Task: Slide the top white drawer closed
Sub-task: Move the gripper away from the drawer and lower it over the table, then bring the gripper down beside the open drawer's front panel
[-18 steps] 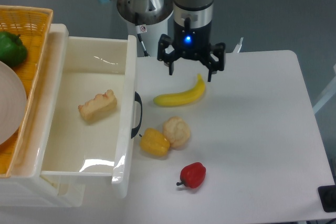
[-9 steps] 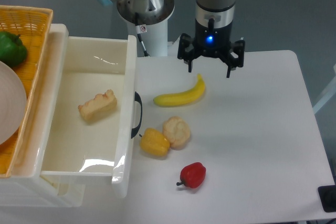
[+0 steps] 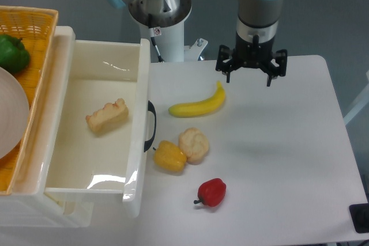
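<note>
While its two fingers stand spread apart with nothing between them, the gripper [image 3: 248, 76] hangs above the table [image 3: 288, 159] in the upper middle-right of the frame, up and to the right of a banana [image 3: 199, 104] and clear of it. Below the banana, near the centre, a pale bread roll [image 3: 194, 144] and a yellow pepper [image 3: 169, 156] touch each other, and a red pepper [image 3: 212, 192] lies apart from them, lower down. The top white drawer [image 3: 98, 171] fills the left of the frame, pulled out, its black handle [image 3: 152, 125] facing the food on the table, just beside the yellow pepper. A piece of toast-coloured food [image 3: 107, 117] lies inside it. At the far left edge a wicker basket [image 3: 26, 21] holds a green pepper [image 3: 11, 52] and a plate [image 3: 10, 118].
</note>
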Motion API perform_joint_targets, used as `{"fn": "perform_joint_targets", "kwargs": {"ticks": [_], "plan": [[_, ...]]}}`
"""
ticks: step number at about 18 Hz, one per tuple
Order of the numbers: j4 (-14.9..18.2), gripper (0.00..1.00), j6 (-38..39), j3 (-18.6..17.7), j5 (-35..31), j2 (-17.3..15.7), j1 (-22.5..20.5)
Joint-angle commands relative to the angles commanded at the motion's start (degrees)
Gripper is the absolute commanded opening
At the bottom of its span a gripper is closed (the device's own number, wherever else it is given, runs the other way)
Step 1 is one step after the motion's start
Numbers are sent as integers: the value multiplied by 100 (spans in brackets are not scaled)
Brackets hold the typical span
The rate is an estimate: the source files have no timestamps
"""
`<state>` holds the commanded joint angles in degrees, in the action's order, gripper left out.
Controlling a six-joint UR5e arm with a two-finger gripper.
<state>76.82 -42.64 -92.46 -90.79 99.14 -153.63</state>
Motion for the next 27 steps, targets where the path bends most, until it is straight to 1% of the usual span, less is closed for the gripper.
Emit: {"fn": "perform_joint_targets", "kwargs": {"ticks": [3,5,7,9,10,13,15,17,21,24,27], "plan": [[-9,100,98,-27,0,105,18],[17,100,185,35,0,237,18],[9,100,475,70,17,378,35],[-18,100,520,122,26,492,140],[-78,100,529,157,44,545,193],[-105,100,599,158,122,685,360],[-237,100,661,210,342,835,413],[-299,100,661,228,500,914,475],[-299,100,696,237,518,1028,642],[-299,100,897,255,817,1108,703],[-299,100,994,255,1036,1117,721]]}}
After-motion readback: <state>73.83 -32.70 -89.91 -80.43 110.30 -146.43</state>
